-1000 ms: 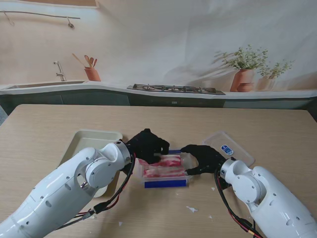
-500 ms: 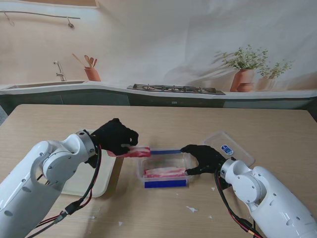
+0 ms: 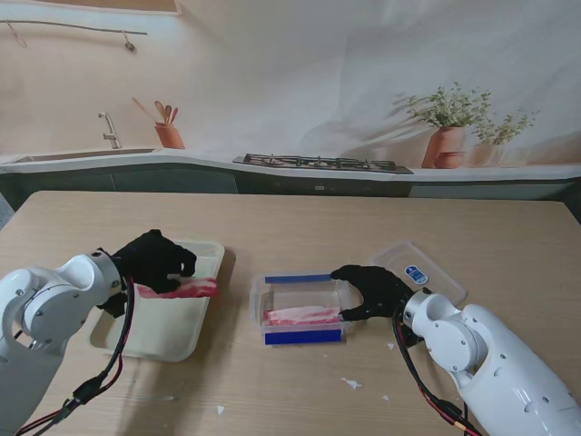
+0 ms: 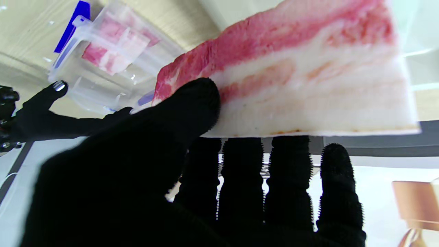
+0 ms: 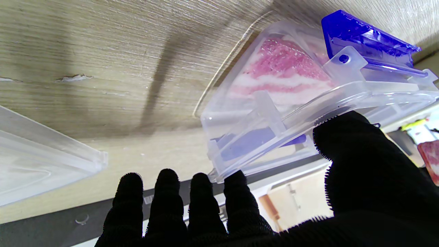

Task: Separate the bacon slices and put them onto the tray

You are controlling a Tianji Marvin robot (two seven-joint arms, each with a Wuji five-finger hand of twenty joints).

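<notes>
Pink-and-white streaked bacon slice (image 4: 301,72)

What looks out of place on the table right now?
Small white scraps lie scattered on the table nearer to me than the clear container; I cannot tell what they are. The loose lid lies flat to its right. The bacon slice in the left hand looks intact.

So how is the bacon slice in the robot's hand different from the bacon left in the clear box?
The held bacon slice hangs in the air over the tray, pinched by the left hand; the boxed bacon lies flat inside the clear container, which the right hand steadies. The held slice is single; whether the boxed bacon is one slice or several is unclear. Both are pink with white fat.
</notes>
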